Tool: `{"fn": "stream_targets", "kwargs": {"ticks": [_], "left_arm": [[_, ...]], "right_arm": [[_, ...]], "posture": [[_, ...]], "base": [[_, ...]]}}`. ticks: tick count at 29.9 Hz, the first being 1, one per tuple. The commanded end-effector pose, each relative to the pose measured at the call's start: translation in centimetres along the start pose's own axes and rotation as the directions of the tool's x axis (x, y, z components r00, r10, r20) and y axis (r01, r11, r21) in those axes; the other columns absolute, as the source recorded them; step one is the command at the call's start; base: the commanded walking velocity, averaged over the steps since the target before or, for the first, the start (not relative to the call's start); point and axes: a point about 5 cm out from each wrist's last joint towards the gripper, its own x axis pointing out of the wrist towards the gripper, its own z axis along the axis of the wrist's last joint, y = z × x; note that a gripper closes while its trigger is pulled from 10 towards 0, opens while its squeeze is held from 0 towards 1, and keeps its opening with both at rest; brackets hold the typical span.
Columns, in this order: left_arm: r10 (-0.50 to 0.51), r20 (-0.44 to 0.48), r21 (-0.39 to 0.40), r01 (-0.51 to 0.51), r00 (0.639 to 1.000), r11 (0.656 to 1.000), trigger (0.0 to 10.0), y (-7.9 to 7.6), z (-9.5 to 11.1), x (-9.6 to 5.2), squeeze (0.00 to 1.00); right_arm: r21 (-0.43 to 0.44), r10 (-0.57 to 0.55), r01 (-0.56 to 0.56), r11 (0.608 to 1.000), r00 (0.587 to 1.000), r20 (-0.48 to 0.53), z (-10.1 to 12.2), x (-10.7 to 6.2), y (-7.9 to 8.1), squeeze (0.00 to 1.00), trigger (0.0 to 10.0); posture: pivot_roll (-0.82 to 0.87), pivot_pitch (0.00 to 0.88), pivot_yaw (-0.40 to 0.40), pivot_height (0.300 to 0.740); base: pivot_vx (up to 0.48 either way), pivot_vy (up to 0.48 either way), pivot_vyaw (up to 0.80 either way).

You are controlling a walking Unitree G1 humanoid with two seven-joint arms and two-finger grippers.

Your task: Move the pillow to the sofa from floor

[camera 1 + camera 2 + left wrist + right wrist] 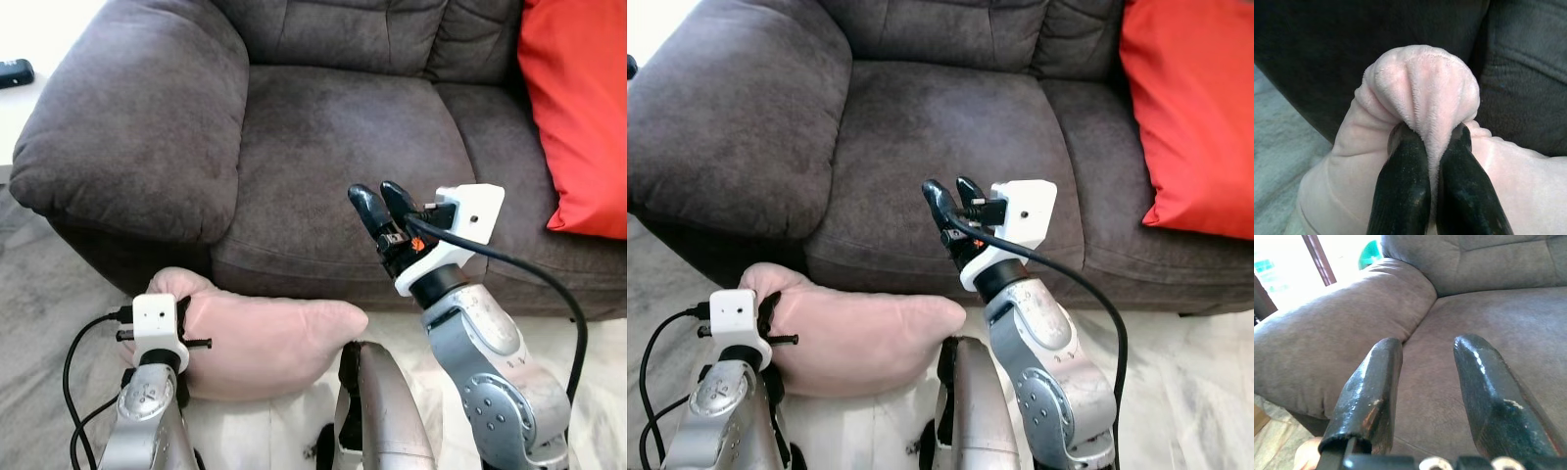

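Far left at 10 o'clock, small dark object (14, 71) on a pale surface beside the sofa armrest (127, 122), too small to tell what it is. Grey-brown sofa (333, 147) spans the upper part of the head views; armrest bulges at 9–10 o'clock, seat cushion in the centre.

Left tool (1432, 147) low at 7–8 o'clock, white wrist mount, black cables looping off it. In the left wrist view its two black fingers (1403, 181) are pinched narrow on a bunched fold of the pink pillow (265, 338), plush fabric squeezed up between the tips. Pillow sits at 6–7 o'clock, at the foot of the sofa front, just below the seat edge and under the armrest, touching or nearly touching the sofa base; can't tell if it rests on the floor or hangs off it. Pale floor (607, 392) below, grey marbled floor at 8 o'clock.

Right tool (382, 209) at centre, 4 o'clock of the seat cushion, raised in front of the seat edge, pointing toward the sofa. Fingers (1371, 396) apart, moderately wide, nothing between them; black cable arcs off the wrist.

Far right at 2 o'clock, red cushion (578, 108) leaning on the sofa back.
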Motion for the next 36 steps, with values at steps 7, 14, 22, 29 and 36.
{"fn": "stream_targets", "kwargs": {"ticks": [7, 14, 22, 29, 36], "left_arm": [[0.010, 0.150, 0.007, -0.011, 0.989, 1.000, 10.0, 0.2, 3.3, 1.0, 0.00], [0.006, 0.148, 0.021, -0.010, 0.989, 1.000, 10.0, 0.4, 3.4, 1.4, 0.00], [0.014, 0.142, 0.036, -0.019, 0.990, 0.999, 10.0, 1.0, 3.4, 1.9, 0.00], [0.008, 0.123, 0.046, -0.013, 0.992, 0.999, 10.0, 0.7, 3.0, 2.4, 0.00], [0.004, 0.124, 0.059, -0.012, 0.992, 0.998, 10.0, 0.6, 2.9, 3.1, 0.00]], "right_arm": [[-0.013, -0.015, 0.015, 1.000, 1.000, 0.010, -0.3, 0.0, -0.3, 0.00, 10.0], [-0.009, -0.026, 0.026, 1.000, 0.999, 0.022, -0.5, 0.1, -0.3, 0.00, 10.0], [0.003, -0.030, 0.030, 1.000, 0.999, 0.021, -1.5, 0.5, -0.3, 0.00, 10.0], [-0.011, -0.058, 0.058, 0.998, 0.998, 0.018, -2.3, 0.8, -1.2, 0.00, 10.0], [-0.013, -0.065, 0.065, 0.998, 0.998, 0.004, -3.6, 1.2, -1.7, 0.00, 10.0]], "posture": [[0.04, 0.045, -0.098, 0.487], [0.05, 0.048, -0.081, 0.487], [0.06, 0.017, -0.057, 0.487], [0.06, 0.000, -0.039, 0.487], [0.07, 0.000, -0.031, 0.487]], "base": [[-0.271, 0.000, 0.00], [-0.267, 0.000, 0.00], [-0.257, 0.000, 0.00], [-0.253, 0.000, 0.00], [-0.247, 0.000, 0.00]]}}
